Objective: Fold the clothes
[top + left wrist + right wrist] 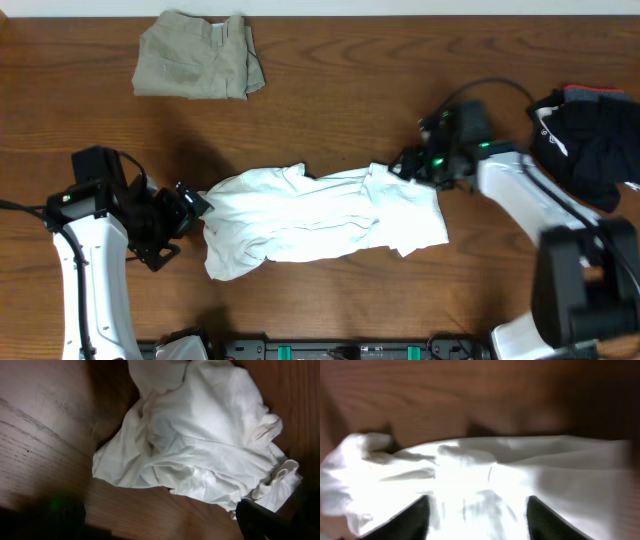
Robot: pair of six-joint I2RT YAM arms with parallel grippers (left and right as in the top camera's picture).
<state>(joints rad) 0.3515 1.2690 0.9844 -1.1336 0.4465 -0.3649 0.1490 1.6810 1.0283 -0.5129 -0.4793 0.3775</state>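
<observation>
T-shirt [320,222] crumpled between left pincer [192,206] and right pincer [402,166].

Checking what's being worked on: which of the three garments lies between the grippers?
The white T-shirt, crumpled mid-table, left gripper and right gripper at its ends; the khaki trousers and black bundle lie apart, near the edges.

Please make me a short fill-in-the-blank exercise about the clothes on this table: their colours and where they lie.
1. The crumpled T-shirt in the middle of the table is ____ in colour.
2. The folded khaki trousers lie at the far edge, on the robot's ____ side.
3. The bundle beside the right arm is ____ in colour.
Missing words: white; left; black.
</observation>
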